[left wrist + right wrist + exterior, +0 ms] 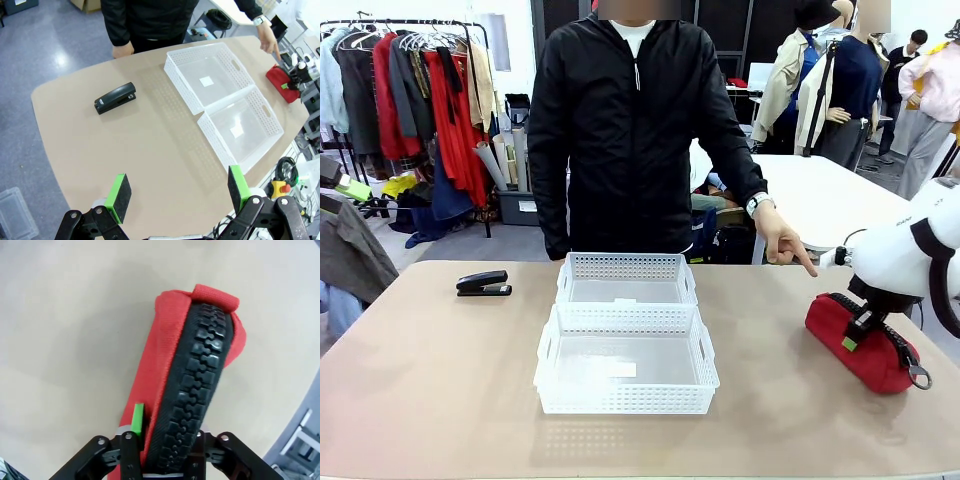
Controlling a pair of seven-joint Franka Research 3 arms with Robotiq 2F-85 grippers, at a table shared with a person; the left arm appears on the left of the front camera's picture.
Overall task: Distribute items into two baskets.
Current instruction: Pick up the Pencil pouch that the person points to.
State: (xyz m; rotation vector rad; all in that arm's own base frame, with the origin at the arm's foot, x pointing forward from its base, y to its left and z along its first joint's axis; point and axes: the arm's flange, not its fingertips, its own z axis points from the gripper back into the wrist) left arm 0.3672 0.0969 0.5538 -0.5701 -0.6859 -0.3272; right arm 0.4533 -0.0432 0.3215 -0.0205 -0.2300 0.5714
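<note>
A clothes rack (420, 80) hung with garments stands behind a person in a black jacket at the far edge of the tan worktop (420, 400). The right tool (854, 334) is down on the red zip pouch (876, 366), which lies on the worktop. Its fingers straddle the pouch's width. In the right wrist view one green pad (137, 420) lies flat against the red fabric (170, 340), so I judge the tool closed on the pouch, ready to lift it. The person's hand (782, 243) points a finger at the pouch from just beyond the tool, probably marking it as the item to move.

The two white perforated baskets sit touching end to end, well to this tool's left. Both the nearer one (625, 398) and the farther one (625, 266) are empty apart from a white label each. The left tool (178, 191) hangs high over the worktop with its fingers spread wide and holding nothing. The black stapler (115, 98) lies far ahead of it, with the baskets (220, 142) off to its right, so it looks parked.

The right tool's second finger is hidden behind the bulging black zipper (200, 380). The pouch's near end is cut off by the bottom of the right wrist view. The ring pull (920, 377) is clearly visible in the front view.
</note>
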